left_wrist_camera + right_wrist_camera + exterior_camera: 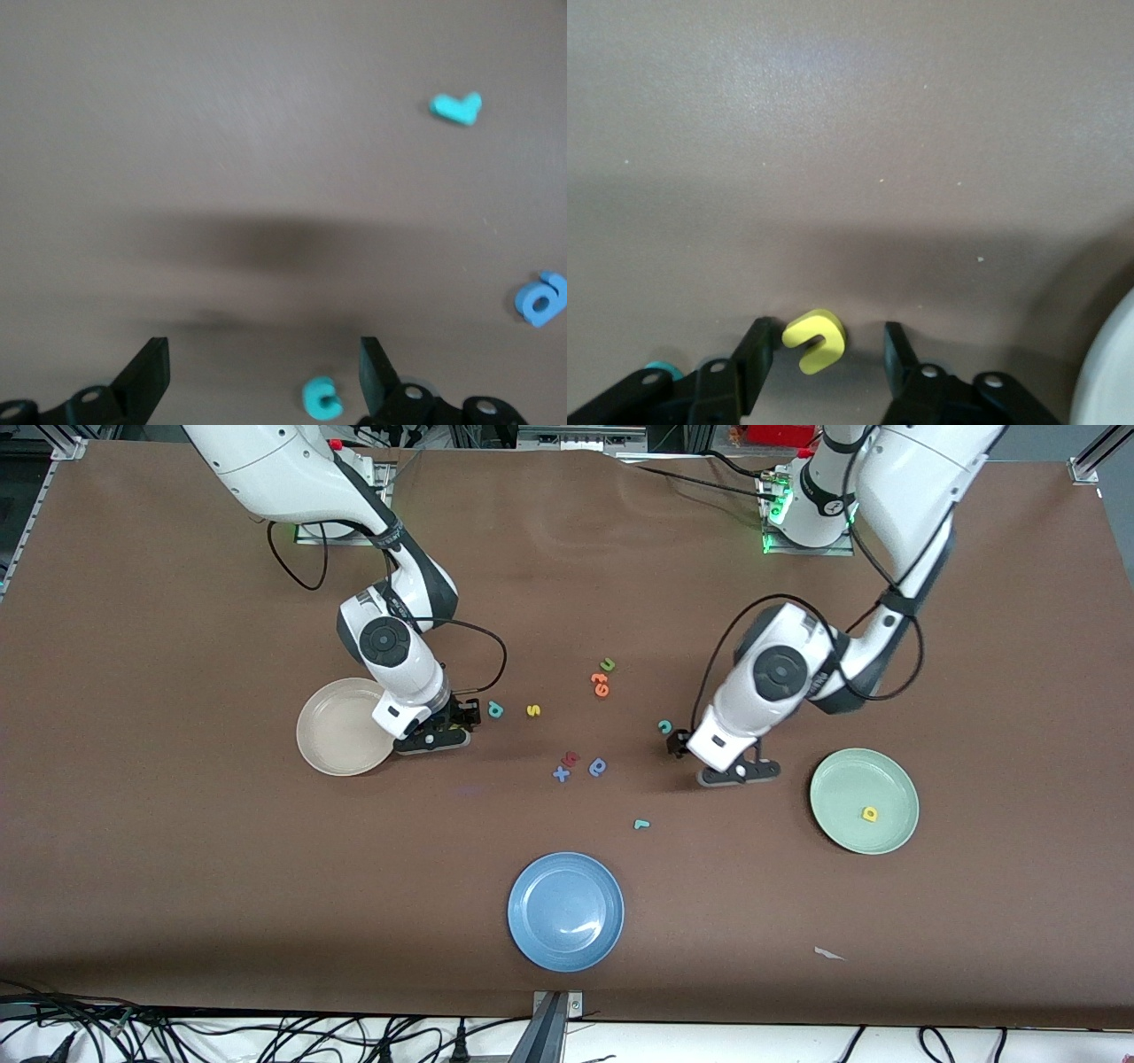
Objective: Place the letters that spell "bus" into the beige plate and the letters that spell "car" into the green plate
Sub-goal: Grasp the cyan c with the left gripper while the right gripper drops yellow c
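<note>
Blue plate (pixel 565 911) nearest; yellow u (pixel 814 339) between right hand's (pixel 822 361) half-closed fingers, ungripped.

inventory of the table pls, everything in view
beige plate: 1, cream-beige, right arm's end, nothing seen in it
green plate: 1, pale mint, left arm's end
blue plate: 1, blue, mid-table, nearest the front camera
yellow a: 1, yellow, in the green plate
yellow u: 1, yellow, on the table between the right gripper's fingers
teal b: 1, teal, beside the right gripper
yellow s: 1, yellow, beside the teal b
teal c: 1, teal, at the left gripper
teal r: 1, teal, mid-table
green u: 1, green
orange letters: 2, orange, beside the green u
red letter, blue x, blue a: 1 each, clustered mid-table
right gripper: open, around the yellow u
left gripper: open, well above the table near the teal c
</note>
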Controlling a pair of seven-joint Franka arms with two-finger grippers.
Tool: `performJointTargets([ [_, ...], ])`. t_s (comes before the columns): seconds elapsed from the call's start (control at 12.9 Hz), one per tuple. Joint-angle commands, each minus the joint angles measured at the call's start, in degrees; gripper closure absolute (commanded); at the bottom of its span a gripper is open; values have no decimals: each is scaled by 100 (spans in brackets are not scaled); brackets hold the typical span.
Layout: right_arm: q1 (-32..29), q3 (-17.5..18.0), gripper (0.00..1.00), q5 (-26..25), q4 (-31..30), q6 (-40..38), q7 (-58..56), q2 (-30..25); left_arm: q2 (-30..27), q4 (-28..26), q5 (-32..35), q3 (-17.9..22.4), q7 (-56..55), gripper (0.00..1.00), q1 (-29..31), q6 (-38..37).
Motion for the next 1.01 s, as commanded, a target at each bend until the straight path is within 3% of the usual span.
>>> performJointTargets([
  [0.0, -48, 57, 50, -121, -174, 133, 85, -81, -87, -317, 608, 37, -971, 6, -227, 309],
  [0.39, -48, 57, 85, -122, -174, 81, 50, -160, 159, -484, 751, 37, -1237, 11, -404, 687],
  [0.62, -57, 66, 86, -122, -174, -190, -12, -423, 247, -493, 856, 37, -1246, 18, -404, 758],
  [0.93, -425, 66, 86, -130, -165, -1349, -676, -1283, 256, -493, 865, 37, -1351, 36, -413, 758],
])
